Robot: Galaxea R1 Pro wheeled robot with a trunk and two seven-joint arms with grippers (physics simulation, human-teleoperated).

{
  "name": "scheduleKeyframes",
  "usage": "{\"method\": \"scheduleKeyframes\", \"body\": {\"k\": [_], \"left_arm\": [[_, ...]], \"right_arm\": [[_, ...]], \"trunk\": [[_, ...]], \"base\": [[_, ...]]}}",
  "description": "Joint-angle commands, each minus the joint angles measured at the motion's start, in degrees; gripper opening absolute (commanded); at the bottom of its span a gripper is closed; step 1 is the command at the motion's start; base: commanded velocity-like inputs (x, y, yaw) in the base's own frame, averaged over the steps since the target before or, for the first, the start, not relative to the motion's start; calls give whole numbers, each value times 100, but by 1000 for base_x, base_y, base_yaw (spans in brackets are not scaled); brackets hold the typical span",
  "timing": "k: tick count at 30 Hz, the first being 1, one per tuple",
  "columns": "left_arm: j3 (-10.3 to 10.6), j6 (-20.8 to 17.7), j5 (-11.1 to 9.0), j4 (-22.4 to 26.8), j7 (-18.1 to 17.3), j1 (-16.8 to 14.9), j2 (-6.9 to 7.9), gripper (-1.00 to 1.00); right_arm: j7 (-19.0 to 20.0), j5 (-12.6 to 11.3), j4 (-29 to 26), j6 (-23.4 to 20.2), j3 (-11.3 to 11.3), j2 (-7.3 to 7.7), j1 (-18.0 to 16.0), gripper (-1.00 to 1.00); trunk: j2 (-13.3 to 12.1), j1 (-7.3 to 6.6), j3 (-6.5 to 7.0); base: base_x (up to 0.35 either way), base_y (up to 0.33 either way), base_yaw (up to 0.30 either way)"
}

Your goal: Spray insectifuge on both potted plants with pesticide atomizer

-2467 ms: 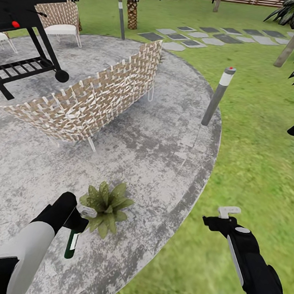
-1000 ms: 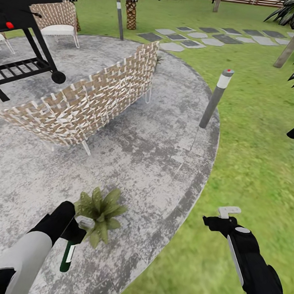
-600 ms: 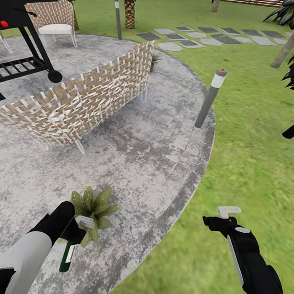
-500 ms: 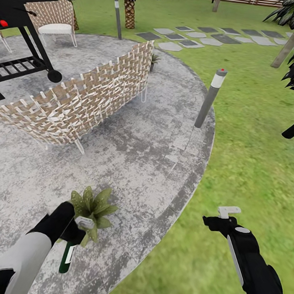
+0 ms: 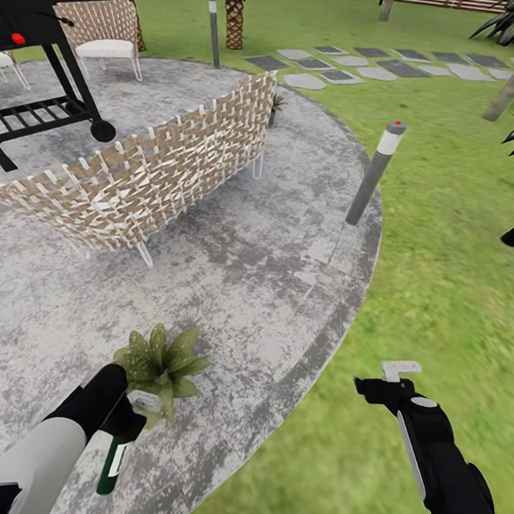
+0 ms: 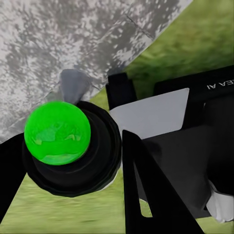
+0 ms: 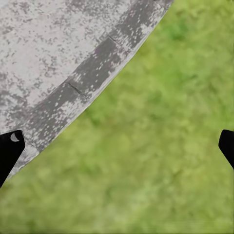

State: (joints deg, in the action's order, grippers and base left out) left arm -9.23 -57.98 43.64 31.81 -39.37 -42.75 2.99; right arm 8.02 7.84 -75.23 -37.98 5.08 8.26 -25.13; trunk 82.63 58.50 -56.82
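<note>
The slim dark green pesticide atomizer [image 5: 111, 463] is already clamped in the left gripper [image 5: 127, 421] beside one speckled-leaf potted plant [image 5: 159, 360] near the patio [image 5: 271, 274] edge; whether any spray has landed cannot be told. The right gripper [image 5: 383, 379] is held wide and empty.

- Two potted plants: one [image 5: 158, 360] near the patio's [image 5: 271, 274] front edge, the second [image 5: 276, 104] at the wicker sofa's [image 5: 151, 172] far end.
- One pesticide atomizer [image 5: 111, 463].
- Two grey bollard lamps: one [image 5: 374, 172] at the patio's right edge, one [image 5: 214, 20] at its far edge.
- One black grill [image 5: 42, 40].
- One wicker sofa and two wicker chairs [image 5: 106, 32].
- Two grippers: left [image 5: 133, 414], right [image 5: 387, 379].
</note>
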Motion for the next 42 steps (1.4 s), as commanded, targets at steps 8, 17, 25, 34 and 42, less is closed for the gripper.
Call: {"method": "scheduleKeyframes", "body": {"k": [8, 17, 25, 34, 42], "left_arm": [[-40, -17, 65, 9, -53, -5, -18, -100], [-27, -28, 65, 18, -53, -148, -18, -100], [-33, -22, 65, 8, -53, -278, -18, -100], [-26, -16, 65, 0, -59, 219, 13, -100], [-34, -15, 66, -1, -39, 319, 39, -100]], "right_arm": [[57, 60, -9, -27, 8, 0, -1, 100], [58, 60, -11, -31, 11, 1, -1, 100], [59, 60, -9, -28, 19, 0, -1, 100], [59, 60, -10, -26, 12, 1, -1, 100], [57, 60, -9, -27, 10, 1, -1, 100]], "trunk": [[2, 0, -20], [2, 0, -20], [2, 0, -20], [2, 0, -20], [2, 0, -20]], "base": [[0, 0, 127], [0, 0, 1], [0, 0, 0], [0, 0, 0], [0, 0, 0]]}}
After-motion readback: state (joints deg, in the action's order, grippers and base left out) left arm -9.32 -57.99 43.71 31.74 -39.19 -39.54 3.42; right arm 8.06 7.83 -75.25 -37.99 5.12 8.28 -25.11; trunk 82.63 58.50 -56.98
